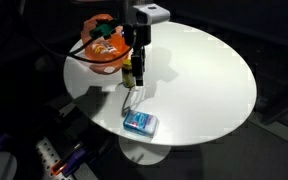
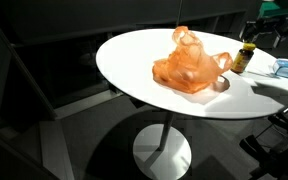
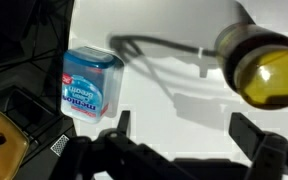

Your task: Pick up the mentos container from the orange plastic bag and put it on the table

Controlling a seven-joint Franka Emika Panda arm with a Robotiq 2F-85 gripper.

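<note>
The arm [image 1: 134, 22] drops into an exterior view from 12 o'clock, its last links near vertical and the wrist pointing straight down. A pale housing [image 1: 151, 13] sits on the wrist at its 3 o'clock side. Below it the dark claw [image 1: 135, 60] hangs fingers-down over the tabletop [image 1: 204, 80]. In an exterior view the claw [image 2: 268, 32] shows only in the 2 o'clock corner, partly cut by the frame edge, so its pose there is hard to read. In the wrist view the claw [image 3: 181, 122] rises from 6 o'clock. Its two fingers [image 3: 120, 128] stand at 7 and 5 o'clock, the jaws spread wide, facing each other across bare tabletop.
</note>
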